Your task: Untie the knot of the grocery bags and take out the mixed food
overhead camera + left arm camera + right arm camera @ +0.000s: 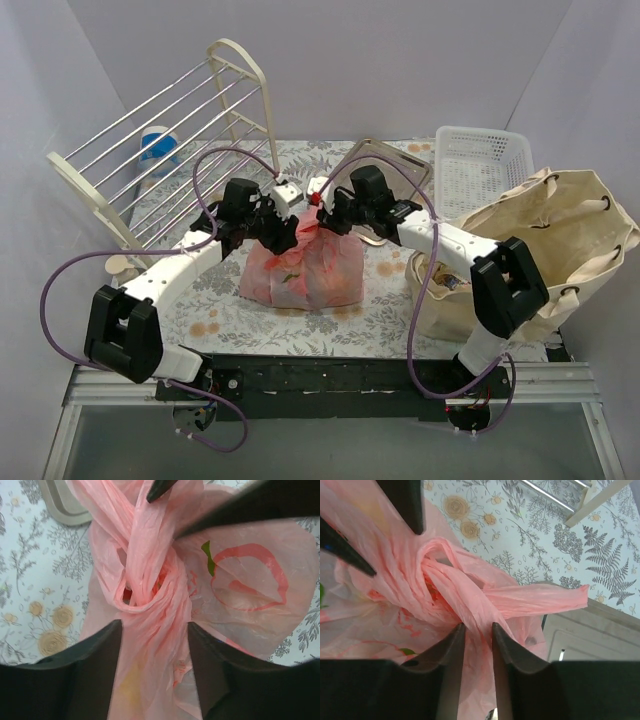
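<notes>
The pink plastic bag (305, 270) sits mid-table, its handles twisted into a knot (150, 587), which also shows in the right wrist view (437, 575). My left gripper (154, 645) is open, and its jaws straddle the twisted plastic just below the knot. My right gripper (478, 630) is closing on a strand of the pink bag's handle beside the knot. In the top view both grippers meet over the bag's top, the left (275, 228) and the right (335, 215). The beige canvas tote (540, 240) slumps at the right. The food is hidden; only red and yellow tints show through the pink plastic.
A white slotted basket (480, 165) stands at the back right. A wire rack (150, 140) leans at the back left, with a blue-and-white tub (160, 150) behind it. A grey tray (385, 165) lies just behind the pink bag.
</notes>
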### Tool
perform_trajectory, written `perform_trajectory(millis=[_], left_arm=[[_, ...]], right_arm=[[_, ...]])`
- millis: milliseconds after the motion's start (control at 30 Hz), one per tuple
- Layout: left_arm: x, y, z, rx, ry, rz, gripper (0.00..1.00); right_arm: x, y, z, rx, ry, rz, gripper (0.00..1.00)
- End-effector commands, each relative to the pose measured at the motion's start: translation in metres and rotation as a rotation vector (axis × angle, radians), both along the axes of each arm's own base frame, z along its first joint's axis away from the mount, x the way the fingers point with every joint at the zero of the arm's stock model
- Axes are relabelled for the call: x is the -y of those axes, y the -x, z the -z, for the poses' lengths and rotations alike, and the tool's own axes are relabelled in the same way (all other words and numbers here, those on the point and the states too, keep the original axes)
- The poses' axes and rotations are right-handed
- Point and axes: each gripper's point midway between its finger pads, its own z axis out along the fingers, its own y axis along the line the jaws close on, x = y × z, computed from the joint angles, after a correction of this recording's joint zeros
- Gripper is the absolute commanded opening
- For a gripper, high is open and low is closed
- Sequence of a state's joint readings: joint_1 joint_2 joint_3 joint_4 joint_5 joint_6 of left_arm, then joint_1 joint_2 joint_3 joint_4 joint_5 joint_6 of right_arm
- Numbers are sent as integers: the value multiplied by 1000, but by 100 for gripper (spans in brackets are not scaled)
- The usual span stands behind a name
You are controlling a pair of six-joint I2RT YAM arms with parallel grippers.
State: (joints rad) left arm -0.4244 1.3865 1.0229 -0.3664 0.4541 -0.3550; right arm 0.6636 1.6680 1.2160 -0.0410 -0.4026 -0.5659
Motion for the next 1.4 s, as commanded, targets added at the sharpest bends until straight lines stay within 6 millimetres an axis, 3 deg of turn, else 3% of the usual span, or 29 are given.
perform_trajectory(millis=[0,33,100,133,367,500,567,600,633,667,733,767,833,900,1067,1200,1267,1333,1367], left_arm=[[-10,-7,18,27,-61,-45,35],[-13,-9,18,41,-71,-55,26],[-23,-13,23,61,-109,-95,0],[-27,-15,20,78,-112,-115,0],[-57,-24,6,125,-154,-238,0],[-58,-25,-18,147,-102,-276,0],[-36,-25,-56,168,41,-234,0],[-26,-23,-61,139,80,-202,9],[-15,-28,-89,154,136,-173,24],[-2,-22,-95,92,195,-133,51],[12,-25,-100,49,222,-93,60],[16,-27,-113,71,239,-73,63],[22,-27,-113,64,240,-46,67],[23,-27,-115,62,231,-39,69],[16,-20,-117,82,213,-52,70],[13,-8,-120,100,184,-30,71],[14,-1,-121,131,162,9,72],[16,6,-113,135,128,48,72],[16,8,-112,138,124,54,73]], right_arm=[[-2,-28,-14,54,-35,81,24],[2,-33,-21,56,-53,106,11],[21,-40,-21,-8,-89,185,3],[29,-40,-32,-8,-113,208,1],[124,-63,-55,-104,-216,489,1],[147,-51,-49,-164,-212,529,1],[147,-46,-52,-180,-228,518,4],[145,-44,-55,-181,-239,508,15],[141,-41,-60,-184,-253,485,37],[132,-38,-72,-185,-281,429,44],[122,-36,-80,-195,-293,382,58],[114,-37,-94,-159,-299,337,61],[105,-39,-101,-105,-276,297,68],[92,-38,-110,6,-216,232,69],[60,-46,-104,215,-93,183,70],[30,-44,-79,308,31,62,70],[23,-49,-74,346,77,84,69],[23,-68,-85,373,33,193,52],[32,-81,-93,390,21,278,41]])
